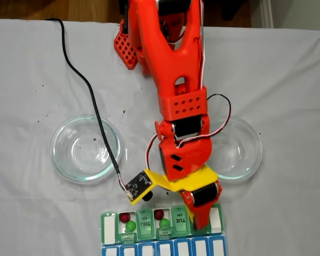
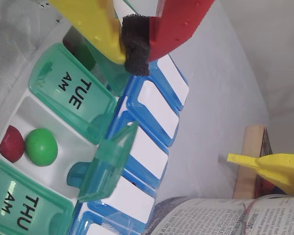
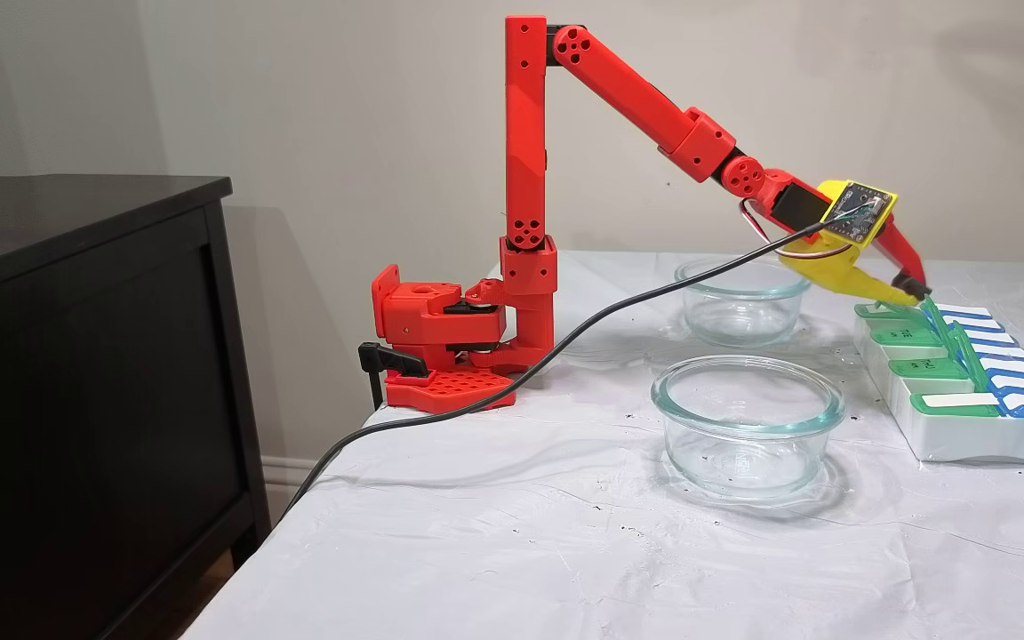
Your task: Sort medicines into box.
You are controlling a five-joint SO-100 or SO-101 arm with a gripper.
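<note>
Wrist view shows your gripper (image 2: pixel 136 51) clenched, foam pads together, holding nothing visible; green pill (image 2: pixel 40 146) likely light, roll-prone, so pinch its middle.

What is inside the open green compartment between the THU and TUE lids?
One dark red pill and one green pill lie side by side on its white floor. The raised lid hides part of that compartment.
</note>
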